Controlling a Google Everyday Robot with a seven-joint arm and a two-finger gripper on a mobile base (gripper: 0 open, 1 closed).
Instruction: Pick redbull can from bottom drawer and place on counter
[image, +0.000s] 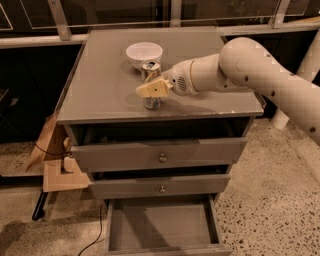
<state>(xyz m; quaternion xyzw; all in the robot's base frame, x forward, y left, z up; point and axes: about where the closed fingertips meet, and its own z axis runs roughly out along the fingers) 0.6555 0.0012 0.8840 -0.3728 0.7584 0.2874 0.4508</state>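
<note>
The lowest grey wooden drawer (162, 225) stands pulled out, and above it, on the flat grey bench (100, 85), the slim silver-topped drink can (150, 67) stands upright with the cream gripper (152, 89) across its near side, clamped or loose I cannot tell, and a round white bowl (144, 51) sits just behind.

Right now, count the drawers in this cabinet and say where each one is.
3, stacked below the counter: top drawer slightly open, middle drawer likewise, bottom drawer pulled far out. The pincer is over the counter, at the can.
</note>
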